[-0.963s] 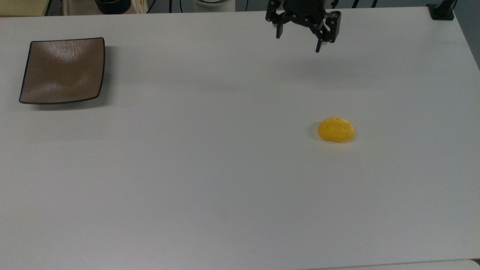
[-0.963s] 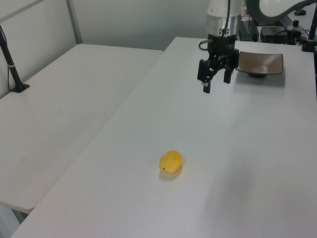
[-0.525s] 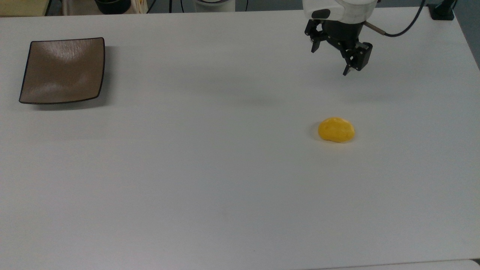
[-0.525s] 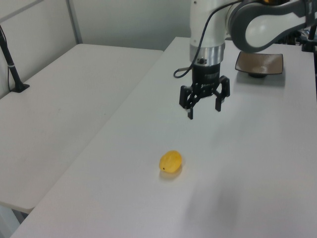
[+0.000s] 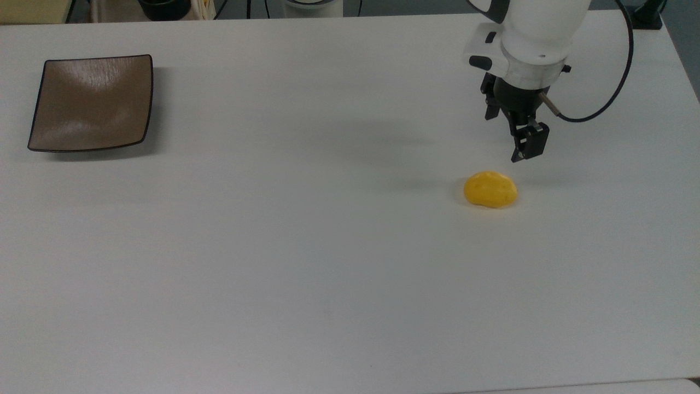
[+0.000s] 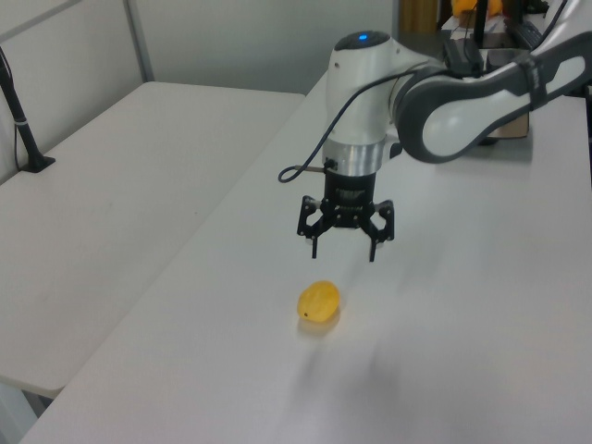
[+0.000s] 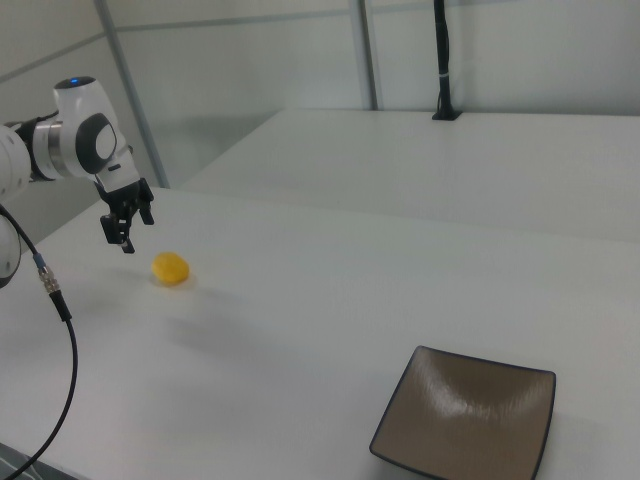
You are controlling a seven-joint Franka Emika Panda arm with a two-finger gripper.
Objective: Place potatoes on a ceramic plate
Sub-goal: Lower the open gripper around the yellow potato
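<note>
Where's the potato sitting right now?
The potato lies on the bare white table, right of centre in the top view, just below the open tool and far from the ceramic plate at the top view's left.

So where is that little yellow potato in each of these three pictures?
Top view: the potato lies right of centre on the white table, just below the gripper.
Left view: the potato sits low and central, under the open gripper.
Right view: the potato is at mid-left, beside the gripper.
Shared landmark: the gripper hanging close by it.
</note>
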